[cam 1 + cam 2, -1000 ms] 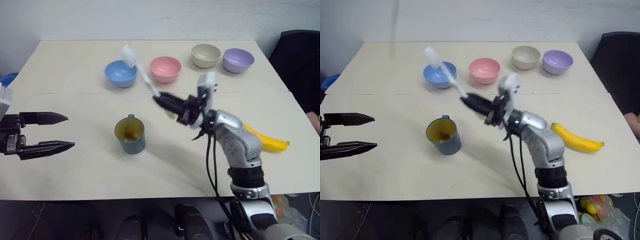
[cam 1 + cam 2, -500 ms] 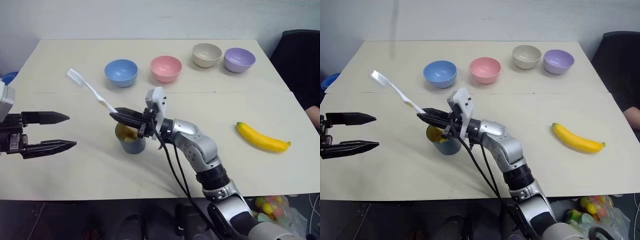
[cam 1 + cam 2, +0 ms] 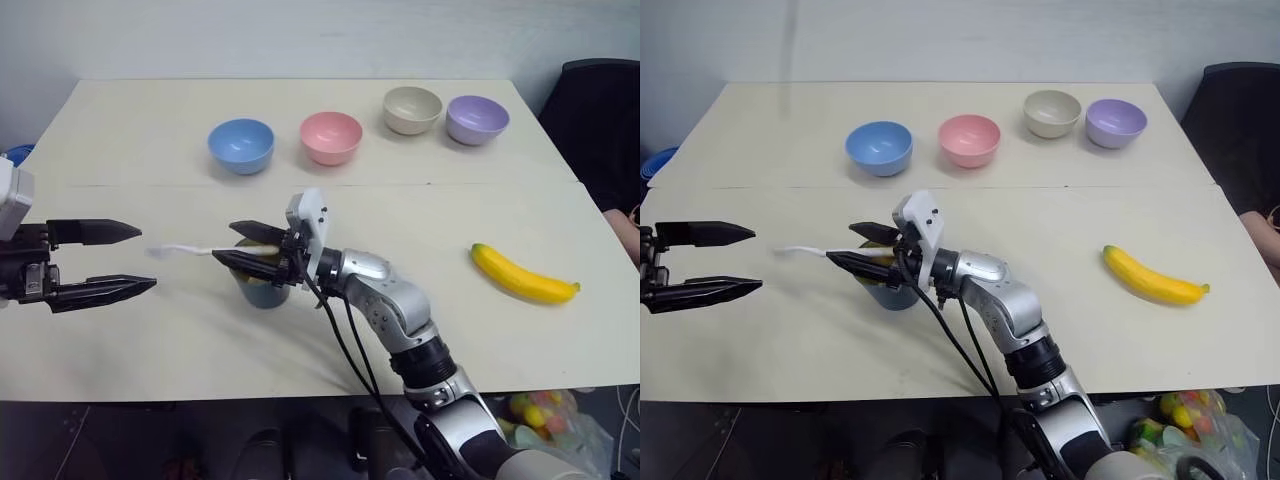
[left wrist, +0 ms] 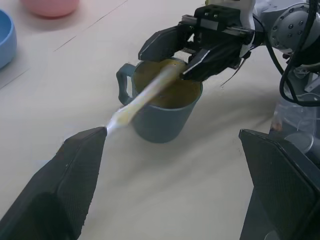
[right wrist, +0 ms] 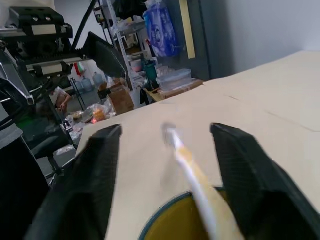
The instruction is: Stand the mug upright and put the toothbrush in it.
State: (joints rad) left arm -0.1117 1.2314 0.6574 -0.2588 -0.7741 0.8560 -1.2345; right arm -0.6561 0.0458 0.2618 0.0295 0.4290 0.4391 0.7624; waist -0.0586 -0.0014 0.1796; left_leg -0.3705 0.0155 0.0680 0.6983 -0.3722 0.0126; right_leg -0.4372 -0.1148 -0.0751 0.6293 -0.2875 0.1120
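Since a second ago my right tool [image 3: 236,246] has swung from the middle of the desk [image 3: 140,130] across to the mug [image 3: 262,290], and its jaws, then clamped on the toothbrush [image 3: 185,250], have parted. Now the toothbrush lies nearly level, blurred, its brush end sticking out toward my left tool [image 3: 130,258] and its handle end over the mug's mouth between the right tool's spread fingers [image 4: 161,44]; I cannot tell whether either finger touches it. From the left wrist view the handle passes above the mug's rim and its yellowish inside. Upright, the mug stands near the desk's front edge, left of centre, its small handle on the far side. My left tool hangs wide and empty at the desk's left edge, pointing at the mug, well apart from it. Four bowls, blue [image 3: 241,146], pink [image 3: 331,137], beige [image 3: 412,109] and purple [image 3: 476,119], line the far side. Near the right edge lies a banana [image 3: 524,275].
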